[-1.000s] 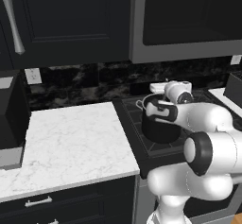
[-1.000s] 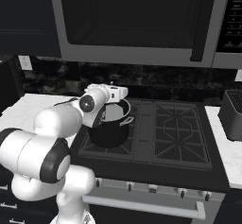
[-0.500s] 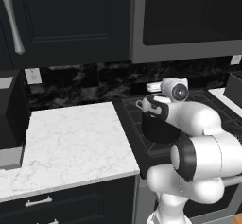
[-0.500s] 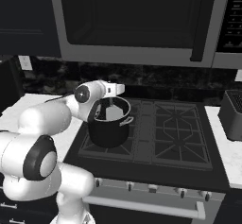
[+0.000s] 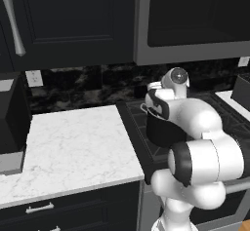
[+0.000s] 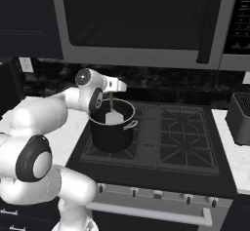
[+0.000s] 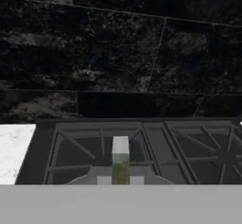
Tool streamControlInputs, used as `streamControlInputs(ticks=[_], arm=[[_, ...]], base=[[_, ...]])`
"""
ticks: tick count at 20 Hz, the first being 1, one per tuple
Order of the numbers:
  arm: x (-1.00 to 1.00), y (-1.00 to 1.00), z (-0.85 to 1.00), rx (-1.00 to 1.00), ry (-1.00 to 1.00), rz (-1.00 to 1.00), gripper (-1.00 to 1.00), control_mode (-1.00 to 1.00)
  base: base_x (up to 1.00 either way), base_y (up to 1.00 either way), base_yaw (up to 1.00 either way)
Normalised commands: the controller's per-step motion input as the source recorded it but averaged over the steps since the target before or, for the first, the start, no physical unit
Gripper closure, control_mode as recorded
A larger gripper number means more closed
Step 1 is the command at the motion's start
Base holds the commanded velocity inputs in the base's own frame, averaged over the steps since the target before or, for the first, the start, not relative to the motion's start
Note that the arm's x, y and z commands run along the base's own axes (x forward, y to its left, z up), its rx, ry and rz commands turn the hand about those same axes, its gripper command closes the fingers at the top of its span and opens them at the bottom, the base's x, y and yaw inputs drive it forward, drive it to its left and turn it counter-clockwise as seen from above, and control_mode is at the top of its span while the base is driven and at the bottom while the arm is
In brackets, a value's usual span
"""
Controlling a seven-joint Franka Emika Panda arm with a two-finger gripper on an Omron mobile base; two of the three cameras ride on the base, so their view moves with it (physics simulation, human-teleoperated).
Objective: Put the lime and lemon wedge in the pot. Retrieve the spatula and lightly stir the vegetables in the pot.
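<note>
The hand (image 6: 113, 94) is clenched on the thin handle of the spatula (image 6: 114, 116) and sits above the pot (image 6: 112, 130). The spatula hangs upright with its light-grey blade inside the pot. The pot stands on the front left burner of the stove (image 6: 181, 142), beside the white marble bench (image 5: 68, 152).

Both base views look forward and down from behind the arm, sharing the pot (image 6: 112, 130) on the stove (image 6: 180, 142); hand view faces the backsplash (image 7: 118, 53) closely.
</note>
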Motion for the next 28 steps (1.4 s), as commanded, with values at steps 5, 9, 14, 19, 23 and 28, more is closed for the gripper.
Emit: streamControlInputs(ticks=[5, 9, 14, 19, 23, 28], arm=[[0.5, 0.0, -0.82, 0.0, -0.01, 0.0, 1.0, -1.0], [0.38, 0.0, -0.91, 0.0, -0.08, 0.0, 1.0, -1.0], [0.03, 0.0, -0.43, 0.01, -0.28, 0.0, 1.0, -1.0], [-0.13, 0.0, 0.0, 0.04, -0.4, 0.0, 1.0, -1.0], [-0.32, -0.01, 0.08, 0.07, -0.3, 0.0, 1.0, -1.0], [-0.3, -0.14, 0.0, 0.07, -0.04, -0.01, 1.0, -1.0]], base=[[0.0, 0.0, 0.0], [0.0, 0.0, 0.0], [0.0, 0.0, 0.0], [0.0, 0.0, 0.0], [0.0, 0.0, 0.0], [0.0, 0.0, 0.0]])
